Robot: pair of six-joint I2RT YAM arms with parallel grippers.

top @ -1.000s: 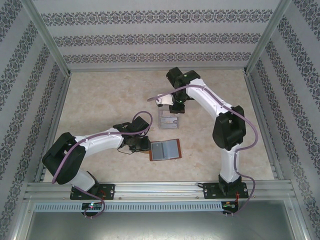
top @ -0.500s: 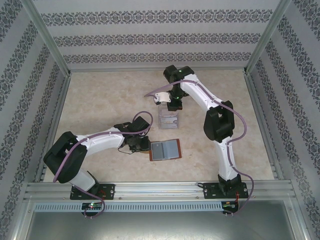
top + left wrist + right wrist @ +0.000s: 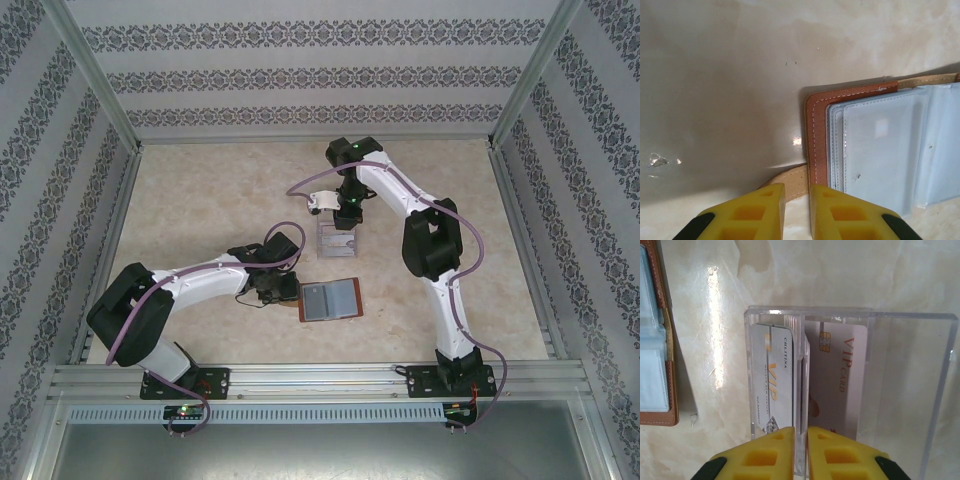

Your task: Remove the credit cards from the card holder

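Credit cards point(image 3: 771, 385): 2, one grey, one pale pink, both upright in 1 clear stand point(image 3: 910, 365) | card holder point(image 3: 332, 298): 1, open flat on table point(image 3: 200, 200), near stand | my left gripper point(image 3: 797, 210) open around its strap tab point(image 3: 792, 177) | my right gripper point(image 3: 800, 450) straddles stand's divider, grip? can't tell

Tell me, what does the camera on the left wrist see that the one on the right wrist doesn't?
Left wrist: a tan strap running between that arm's yellow fingers, and the brown card holder lying open with its grey-blue sleeves facing up.
Right wrist: a clear plastic stand with two cards in its slots, a grey one and a pale one, just ahead of that arm's yellow fingers.
Both: the card holder and the pale glossy table.
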